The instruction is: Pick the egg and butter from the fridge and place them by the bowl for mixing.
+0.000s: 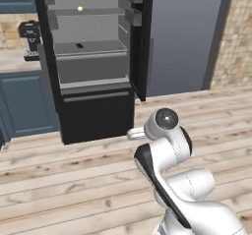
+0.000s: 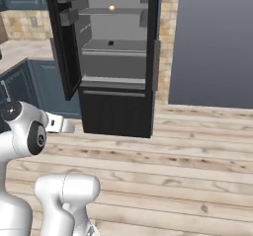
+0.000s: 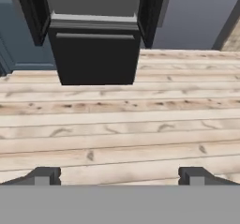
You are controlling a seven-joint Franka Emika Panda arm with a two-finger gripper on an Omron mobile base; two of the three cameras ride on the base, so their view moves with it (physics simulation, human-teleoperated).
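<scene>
The fridge [image 1: 93,113] stands open ahead, black-framed with grey shelves, and its black lower drawer [image 3: 96,59] fills the top of the hand view. The egg [image 1: 80,9] is a small pale yellow ball resting on an upper shelf, and the right base view also catches the egg [image 2: 111,8]. No bright yellow butter stick is in view. My gripper [image 3: 119,176] is open with nothing between its fingers. It hovers low over the wooden floor, well short of the fridge, with the dark fingertips [image 3: 44,176] far apart.
A small dark item [image 1: 79,45] lies on the middle shelf. Open fridge doors [image 1: 140,37] carry grey bins. Blue cabinets [image 1: 24,101] and a counter with a dark appliance [image 1: 30,37] stand left. A grey panel [image 2: 217,42] is to the right. Plank floor [image 3: 122,124] lies between.
</scene>
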